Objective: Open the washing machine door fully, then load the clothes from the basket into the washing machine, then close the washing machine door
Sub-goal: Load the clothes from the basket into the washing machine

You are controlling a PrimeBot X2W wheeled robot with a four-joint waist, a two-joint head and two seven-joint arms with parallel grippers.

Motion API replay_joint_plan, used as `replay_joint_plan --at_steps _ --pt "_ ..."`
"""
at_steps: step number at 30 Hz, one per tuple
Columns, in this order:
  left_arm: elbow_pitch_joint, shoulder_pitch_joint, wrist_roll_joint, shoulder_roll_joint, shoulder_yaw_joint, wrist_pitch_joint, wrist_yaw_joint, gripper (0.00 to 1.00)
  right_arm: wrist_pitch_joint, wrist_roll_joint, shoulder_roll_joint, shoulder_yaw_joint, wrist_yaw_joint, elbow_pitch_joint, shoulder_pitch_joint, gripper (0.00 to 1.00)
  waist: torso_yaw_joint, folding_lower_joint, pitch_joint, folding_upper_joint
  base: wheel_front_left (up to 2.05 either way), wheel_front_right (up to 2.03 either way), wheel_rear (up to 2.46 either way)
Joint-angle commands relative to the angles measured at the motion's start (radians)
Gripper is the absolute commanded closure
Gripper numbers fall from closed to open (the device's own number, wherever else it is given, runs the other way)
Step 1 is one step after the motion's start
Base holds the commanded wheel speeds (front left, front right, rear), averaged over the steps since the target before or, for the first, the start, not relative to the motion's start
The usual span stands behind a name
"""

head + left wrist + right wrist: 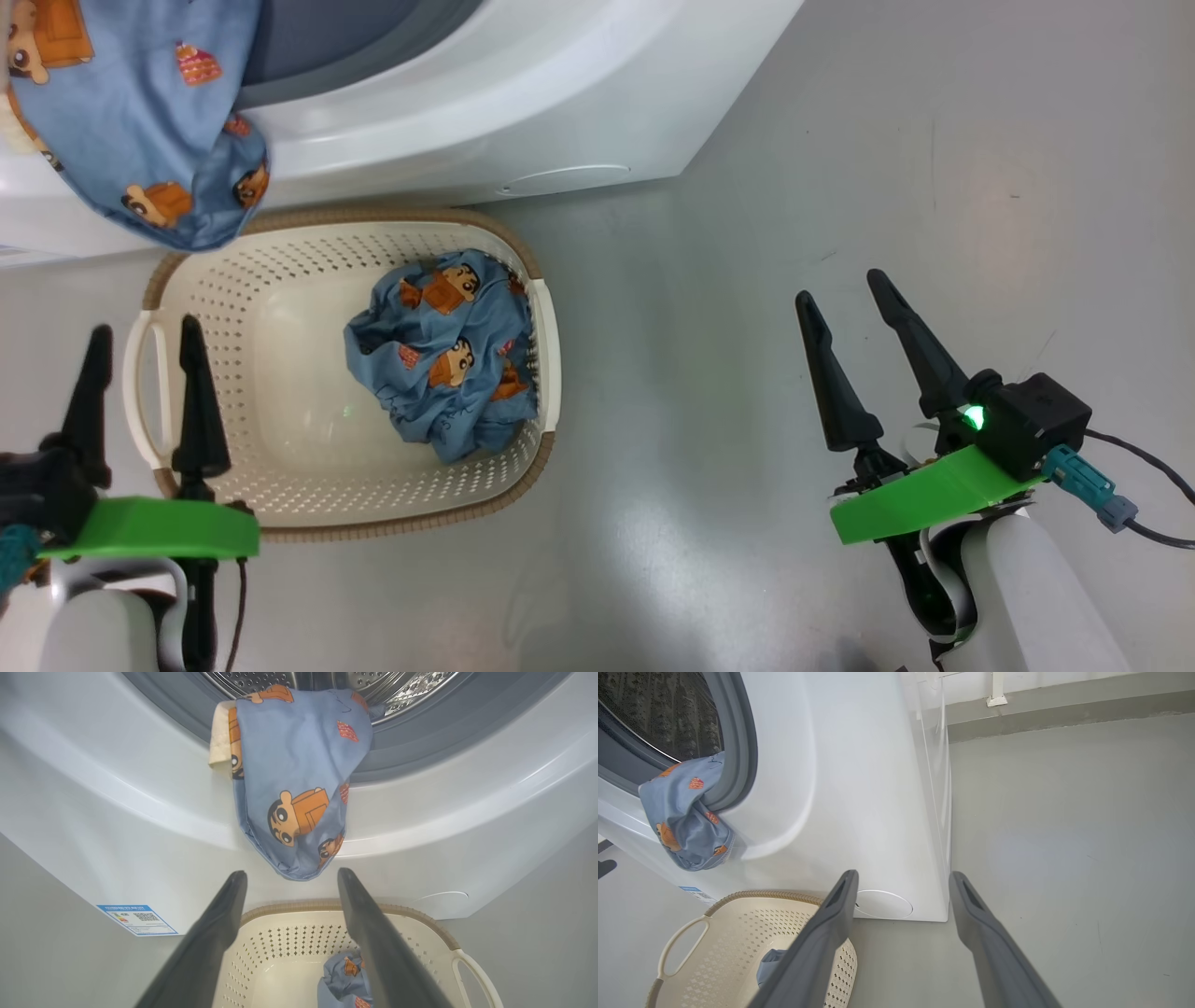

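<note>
One blurred label on washing machine

Below and just ahead of the left gripper the basket stands open-topped, its near part bare for a reach down, while a bunched blue garment fills the side to that gripper's right. Further ahead the washing machine front blocks the way, and a hanging blue garment with a cream garment beside it drapes over the lower lip of the drum mouth. The right gripper has bare floor ahead and to its right, with the machine's corner ahead to its left.
</note>
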Motion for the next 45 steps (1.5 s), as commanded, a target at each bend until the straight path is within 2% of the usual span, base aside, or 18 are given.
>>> replay_joint_plan --at_steps 1,14,24,34,45 --pt "-0.011 0.037 0.003 0.018 0.025 -0.006 0.000 0.00 -0.005 -0.012 0.006 0.026 0.002 -0.018 0.016 0.00 0.000 0.0000 0.000 0.0000 0.00 0.00 0.00" --pt "0.008 0.031 0.009 0.012 0.027 -0.006 -0.004 0.00 -0.005 -0.008 0.006 0.025 0.002 -0.014 0.014 0.00 0.002 0.0000 -0.001 0.0000 0.00 0.00 0.00" --pt "0.035 -0.050 0.011 0.020 0.035 -0.006 -0.010 0.00 -0.005 -0.005 0.006 0.024 0.002 -0.012 0.010 0.00 -0.002 0.0000 0.001 0.0000 0.00 0.00 0.00" --pt "0.131 -0.172 0.019 0.041 0.045 -0.006 -0.005 0.00 -0.005 0.007 0.006 0.034 0.002 -0.010 0.009 0.00 -0.023 0.0000 0.007 0.0000 0.00 0.00 0.00" --pt "0.306 -0.323 0.006 0.065 0.059 -0.006 0.003 0.00 -0.005 0.018 0.006 0.043 0.002 -0.011 0.007 0.00 -0.048 0.0000 0.026 0.0000 0.00 0.00 0.00"
